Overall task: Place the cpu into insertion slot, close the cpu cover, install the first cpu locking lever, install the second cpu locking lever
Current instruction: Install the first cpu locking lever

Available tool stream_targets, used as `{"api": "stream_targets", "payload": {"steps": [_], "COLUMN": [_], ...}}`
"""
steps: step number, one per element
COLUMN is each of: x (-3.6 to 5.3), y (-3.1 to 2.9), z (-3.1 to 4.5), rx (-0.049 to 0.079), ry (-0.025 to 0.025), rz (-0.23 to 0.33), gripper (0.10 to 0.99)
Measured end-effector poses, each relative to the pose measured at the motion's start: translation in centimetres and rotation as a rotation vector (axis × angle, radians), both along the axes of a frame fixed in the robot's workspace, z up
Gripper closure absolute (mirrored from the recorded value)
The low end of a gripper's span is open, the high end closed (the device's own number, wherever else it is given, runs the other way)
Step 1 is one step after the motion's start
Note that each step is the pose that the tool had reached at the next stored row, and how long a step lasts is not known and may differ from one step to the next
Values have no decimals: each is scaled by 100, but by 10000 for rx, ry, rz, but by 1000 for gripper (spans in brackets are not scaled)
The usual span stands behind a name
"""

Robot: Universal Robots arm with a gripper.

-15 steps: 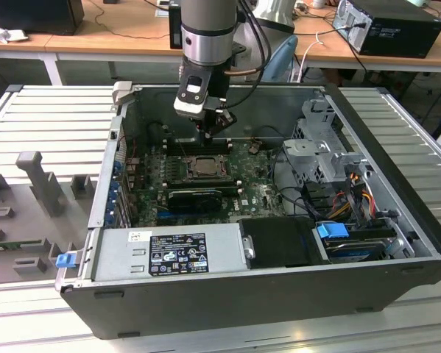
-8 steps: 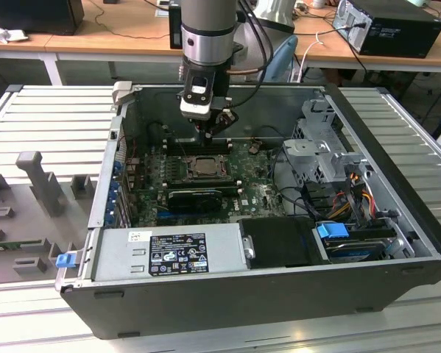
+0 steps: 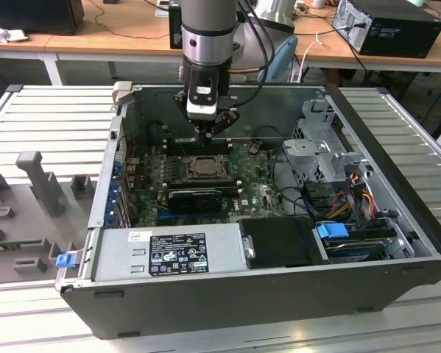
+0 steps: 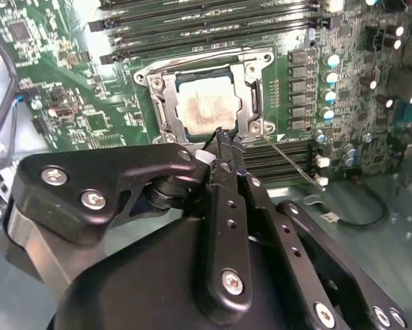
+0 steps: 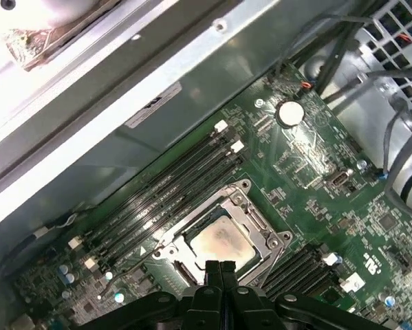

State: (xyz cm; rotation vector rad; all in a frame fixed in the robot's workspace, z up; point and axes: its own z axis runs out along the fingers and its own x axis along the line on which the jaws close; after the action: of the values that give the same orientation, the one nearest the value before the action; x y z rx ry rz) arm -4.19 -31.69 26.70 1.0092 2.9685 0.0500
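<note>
Hovering just above the slot in the exterior view, gripper pressed together, empty. Second wrist view: cpu seated in slot, cover down around it, lever jutting free beside slot. First wrist view: fingertip at slot's edge. Judged first-lever step; calls for pressing lever under its catch.

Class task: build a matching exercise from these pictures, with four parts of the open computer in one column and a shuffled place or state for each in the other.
1 pale silver square cpu
2 thin dark-silver metal cpu cover
3 black tool
4 blue plastic tab

A on an outer corner of the dark case
B shut, low over the green motherboard
C closed flat around the chip
D showing through the metal frame's window

Pairs: 1-D, 2-C, 3-B, 4-A
</note>
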Motion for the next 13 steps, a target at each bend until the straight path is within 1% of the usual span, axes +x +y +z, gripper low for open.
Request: {"api": "stream_targets", "payload": {"steps": [3,4,9,13], "x": [0,0,0,0], "y": [0,0,0,0], "z": [0,0,0,0], "rx": [0,0,0,0], "ry": [0,0,0,0], "rz": [607,1357,2136,2567], "gripper": [980,980,980,980]}}
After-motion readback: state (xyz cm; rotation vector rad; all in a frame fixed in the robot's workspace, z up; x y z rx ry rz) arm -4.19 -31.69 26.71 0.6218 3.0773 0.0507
